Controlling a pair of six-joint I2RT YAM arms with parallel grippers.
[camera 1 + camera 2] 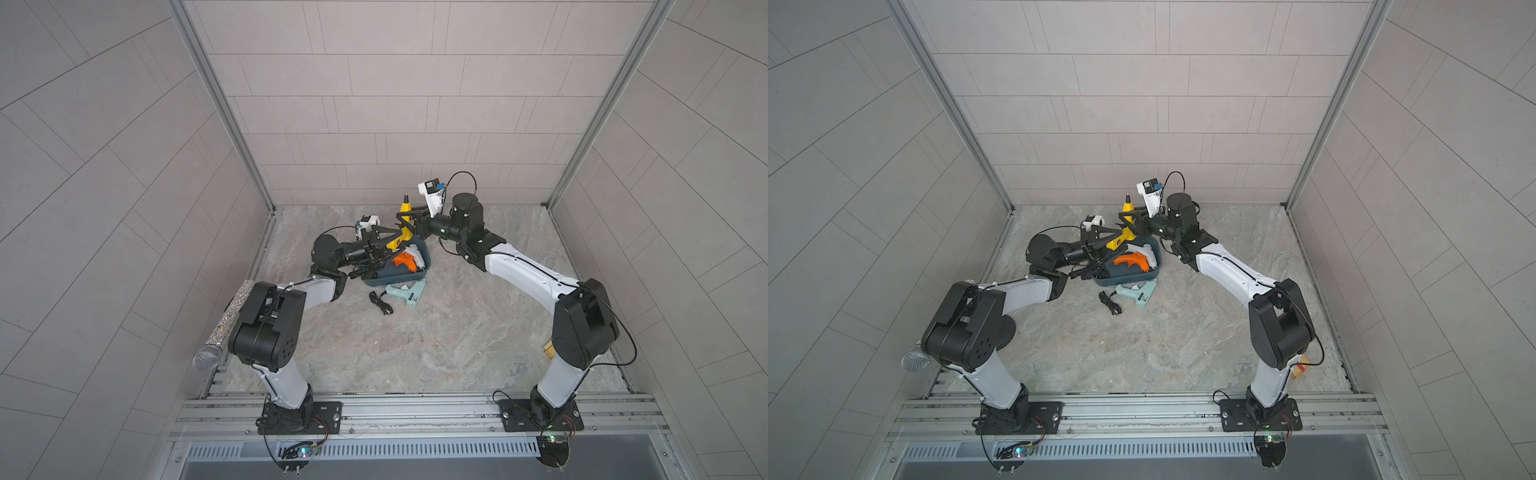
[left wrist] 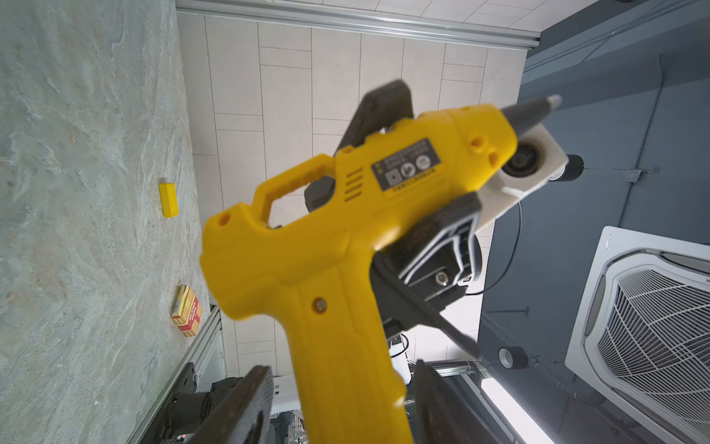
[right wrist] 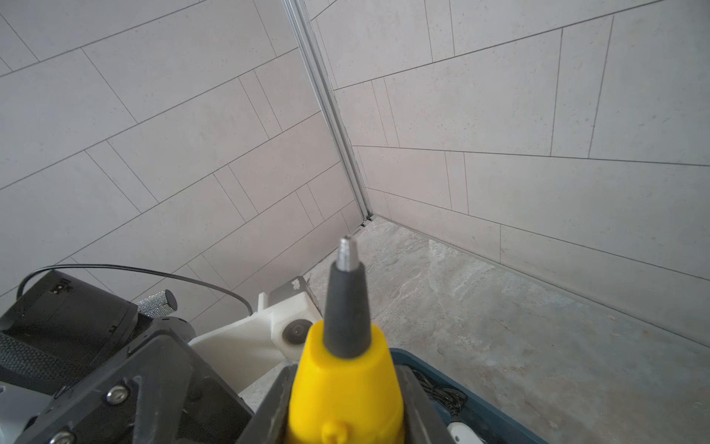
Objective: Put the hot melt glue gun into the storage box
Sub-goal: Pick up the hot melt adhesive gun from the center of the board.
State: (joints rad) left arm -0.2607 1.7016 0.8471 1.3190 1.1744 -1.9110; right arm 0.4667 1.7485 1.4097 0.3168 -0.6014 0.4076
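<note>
Carton (image 2: 187,311), red-and-yellow, sits well right of the storage box (image 1: 374,283), nearer the arm bases. Glitter microphone (image 1: 222,328) lies well left of the box, at the table edge.

Black cord (image 1: 379,302) w/ plug lies near the box's near wall. Mint glue gun (image 1: 406,293) lies flat just beside that wall, outside the box.

Inside the box you have an orange glue gun (image 1: 404,261) and a white glue gun (image 1: 417,254) side by side, plus black leads (image 3: 442,396).

Over the box's far rim, the yellow glue gun (image 1: 405,210) is held in the air, nozzle up, handle toward the box. It is not in the box.

Your right gripper (image 3: 345,403) is clamped on the barrel, fingers pressed to both sides. Your left gripper (image 2: 340,384) straddles the handle, jaws apart w/ a gap each side. No contact seen, though that view is blurred.
</note>
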